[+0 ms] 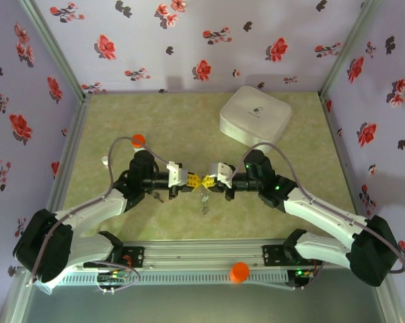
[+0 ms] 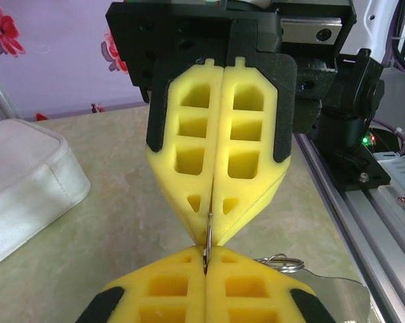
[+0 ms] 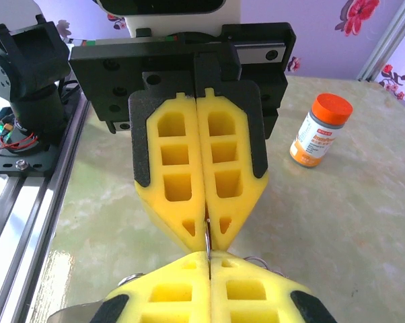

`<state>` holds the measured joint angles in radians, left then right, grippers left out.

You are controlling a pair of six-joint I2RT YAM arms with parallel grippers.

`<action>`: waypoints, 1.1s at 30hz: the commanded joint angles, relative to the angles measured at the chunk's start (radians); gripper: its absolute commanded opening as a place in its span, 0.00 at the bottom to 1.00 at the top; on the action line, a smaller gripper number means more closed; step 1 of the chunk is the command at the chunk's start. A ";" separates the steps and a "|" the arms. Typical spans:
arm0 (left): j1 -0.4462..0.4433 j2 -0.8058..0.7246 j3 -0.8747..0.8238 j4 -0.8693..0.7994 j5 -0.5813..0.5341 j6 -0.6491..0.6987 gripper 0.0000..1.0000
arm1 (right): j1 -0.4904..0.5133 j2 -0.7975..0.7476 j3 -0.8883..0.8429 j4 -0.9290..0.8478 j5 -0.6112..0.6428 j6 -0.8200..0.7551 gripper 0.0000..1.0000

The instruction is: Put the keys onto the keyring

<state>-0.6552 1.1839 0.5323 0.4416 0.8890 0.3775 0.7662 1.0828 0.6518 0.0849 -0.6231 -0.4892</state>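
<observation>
My left gripper (image 1: 197,180) and right gripper (image 1: 208,182) meet tip to tip above the middle of the table. A thin metal piece of the keyring (image 2: 207,235) runs edge-on from one pair of yellow fingers into the other, and both are shut on it. The left wrist view has my left gripper (image 2: 206,252) at the bottom edge, with small wire loops (image 2: 278,262) and a flat silver key (image 2: 337,291) just beyond it. My right gripper (image 3: 208,257) pinches the same keyring piece (image 3: 207,235). Small metal parts (image 1: 204,200) hang below the fingertips. A black-headed key cannot be made out.
A white rounded-square box (image 1: 255,114) sits at the back right. An orange-capped vial (image 1: 138,140) stands behind the left arm, also seen as the vial (image 3: 320,131) in the right wrist view. An orange cap (image 1: 239,271) rests on the front rail (image 1: 202,259). Flowered walls enclose the table.
</observation>
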 commanded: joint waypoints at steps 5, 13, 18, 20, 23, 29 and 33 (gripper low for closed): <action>-0.037 -0.079 -0.030 0.052 -0.122 0.118 0.00 | 0.013 -0.117 -0.042 -0.077 0.144 -0.046 0.39; -0.094 -0.144 -0.067 0.055 -0.297 0.274 0.00 | 0.015 -0.168 -0.046 -0.169 0.190 -0.085 0.36; -0.109 -0.155 -0.081 0.075 -0.345 0.298 0.00 | 0.018 -0.157 -0.044 -0.134 0.151 -0.089 0.32; -0.109 -0.150 -0.076 0.074 -0.339 0.271 0.00 | 0.019 -0.143 -0.041 -0.101 0.128 -0.082 0.31; -0.104 -0.131 -0.052 0.058 -0.295 0.188 0.00 | 0.025 -0.112 -0.033 -0.041 0.092 -0.053 0.31; -0.059 -0.078 0.009 0.023 -0.117 0.020 0.00 | 0.029 -0.078 -0.034 0.025 0.095 -0.038 0.32; -0.048 -0.057 0.023 0.019 -0.090 0.001 0.00 | 0.033 -0.084 -0.034 0.001 0.087 -0.038 0.26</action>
<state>-0.7116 1.1179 0.5159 0.4370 0.7250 0.4404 0.7895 1.0065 0.6174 0.0570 -0.5087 -0.5400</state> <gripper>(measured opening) 0.038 0.266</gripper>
